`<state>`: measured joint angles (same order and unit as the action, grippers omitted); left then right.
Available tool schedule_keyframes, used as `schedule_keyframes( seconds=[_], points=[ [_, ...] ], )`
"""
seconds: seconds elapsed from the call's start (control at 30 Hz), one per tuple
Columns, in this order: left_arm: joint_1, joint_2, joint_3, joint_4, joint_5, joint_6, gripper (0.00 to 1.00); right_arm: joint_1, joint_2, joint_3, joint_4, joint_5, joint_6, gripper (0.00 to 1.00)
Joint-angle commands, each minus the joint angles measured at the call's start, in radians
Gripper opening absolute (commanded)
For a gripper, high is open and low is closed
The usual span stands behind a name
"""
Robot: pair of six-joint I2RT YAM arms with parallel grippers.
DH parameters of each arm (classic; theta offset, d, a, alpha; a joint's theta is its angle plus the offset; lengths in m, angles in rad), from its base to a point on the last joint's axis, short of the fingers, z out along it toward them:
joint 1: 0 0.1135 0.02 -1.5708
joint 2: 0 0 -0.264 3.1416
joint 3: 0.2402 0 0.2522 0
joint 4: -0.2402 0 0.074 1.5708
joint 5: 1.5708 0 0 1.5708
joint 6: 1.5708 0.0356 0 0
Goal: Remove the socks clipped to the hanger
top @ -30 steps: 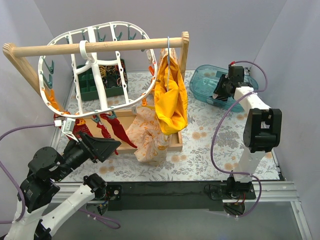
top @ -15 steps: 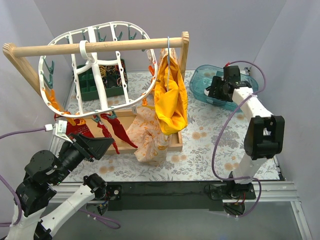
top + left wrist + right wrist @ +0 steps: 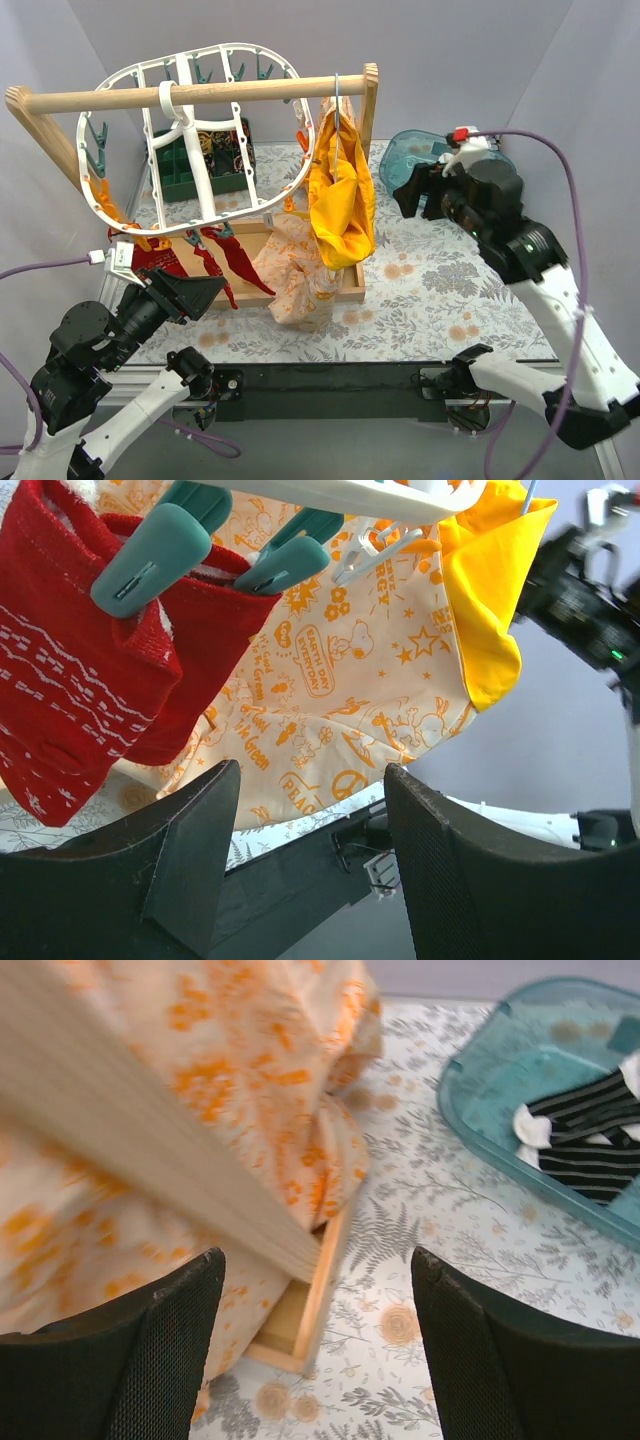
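holding still: left gripper, jaws spread and empty, faces the bright red knitted socks at 10 o'clock. next, pinch 1 and tug it off its teal plastic peg. right gripper also gapes empty.

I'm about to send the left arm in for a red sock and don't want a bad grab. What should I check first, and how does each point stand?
1. Left gripper open and empty: ok, jaws wide apart.
2. Red socks clipped to the hanger: ok, two teal pegs grip their tops.
3. A sock lined up in that gripper's gap: not ok; the socks sit up and left of it, and only the printed cloth shows behind the gap.
4. Right gripper empty: ok, jaws open, nothing between them.
5. Striped sock lying in the teal bin: ok.
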<state>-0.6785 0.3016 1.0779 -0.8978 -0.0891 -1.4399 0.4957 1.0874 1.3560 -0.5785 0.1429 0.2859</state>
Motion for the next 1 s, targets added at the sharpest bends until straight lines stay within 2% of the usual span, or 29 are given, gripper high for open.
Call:
schedule_keyframes(
  seconds=[0.0, 0.07, 0.23, 0.33, 0.53, 0.67, 0.77, 0.87, 0.9, 0.97],
  points=[
    [-0.003, -0.004, -0.001, -0.006, 0.012, 0.001, 0.57, 0.044, -0.179, -0.024, 0.009, -0.130, -0.059, 0.85],
    [-0.003, -0.004, -0.009, 0.000, 0.017, -0.001, 0.57, 0.044, -0.250, -0.009, 0.032, -0.271, -0.063, 0.89],
    [-0.003, -0.013, -0.024, 0.010, 0.012, -0.011, 0.56, 0.046, -0.303, 0.029, 0.126, -0.601, -0.067, 0.90],
    [-0.003, -0.010, -0.013, 0.004, -0.007, -0.019, 0.56, 0.046, -0.282, 0.037, 0.199, -0.696, -0.009, 0.90],
    [-0.003, -0.025, 0.028, -0.044, -0.050, -0.060, 0.56, 0.046, -0.233, 0.048, 0.402, -0.790, 0.090, 0.89],
    [-0.003, -0.044, 0.027, -0.058, -0.066, -0.088, 0.55, 0.078, -0.173, 0.078, 0.479, -0.812, 0.124, 0.87],
    [-0.003, -0.048, 0.019, -0.059, -0.067, -0.103, 0.56, 0.188, -0.120, 0.091, 0.494, -0.734, 0.076, 0.87],
    [-0.003, -0.053, 0.014, -0.056, -0.072, -0.114, 0.55, 0.370, -0.043, 0.152, 0.402, -0.562, -0.006, 0.87],
    [-0.003, -0.055, 0.014, -0.058, -0.075, -0.114, 0.55, 0.471, -0.025, 0.166, 0.376, -0.518, -0.061, 0.87],
    [-0.003, -0.059, 0.017, -0.065, -0.081, -0.117, 0.55, 0.596, 0.017, 0.181, 0.378, -0.401, -0.096, 0.87]
  ],
)
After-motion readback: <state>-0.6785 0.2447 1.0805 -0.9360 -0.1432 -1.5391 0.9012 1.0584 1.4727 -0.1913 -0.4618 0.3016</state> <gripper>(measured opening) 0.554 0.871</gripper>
